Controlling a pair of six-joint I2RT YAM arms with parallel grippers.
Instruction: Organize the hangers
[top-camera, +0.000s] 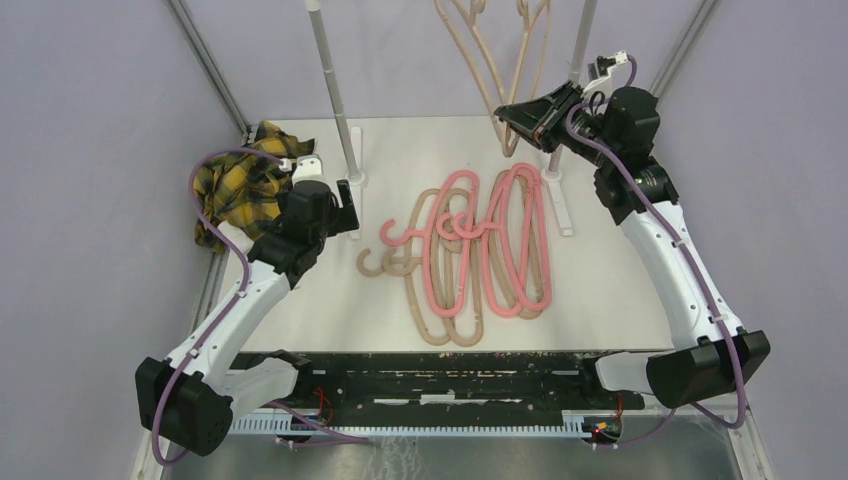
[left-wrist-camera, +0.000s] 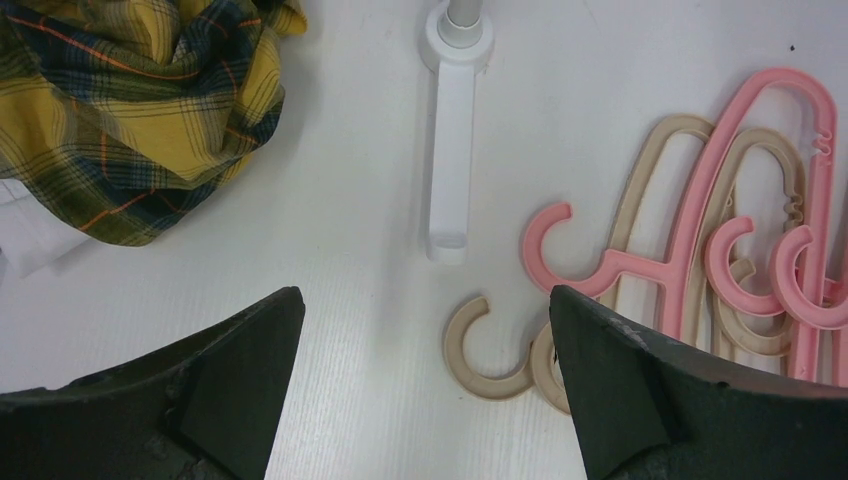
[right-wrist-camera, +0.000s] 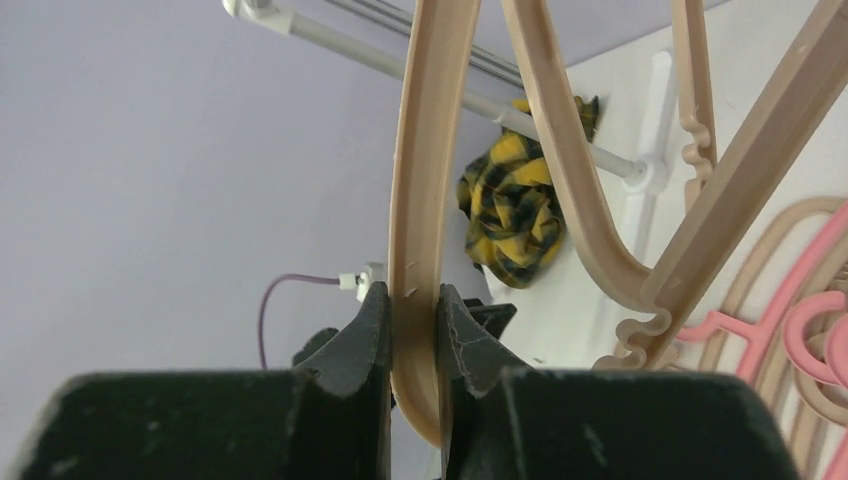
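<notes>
With beige tubular plastic hanger (right-wrist-camera: 422, 150) clamped in right gripper (right-wrist-camera: 412, 305) (left gripper (left-wrist-camera: 425, 300) spread, empty), hook seating should be verified before release.

3 pink hangers (left-wrist-camera: 828, 190) (beige (right-wrist-camera: 420, 200): approx. 5)

table (top-camera: 610, 280) | pink, beige hangers (top-camera: 465, 225) heaped centre | plaid cloth (top-camera: 240, 185) far-left, perhaps overhanging
</notes>
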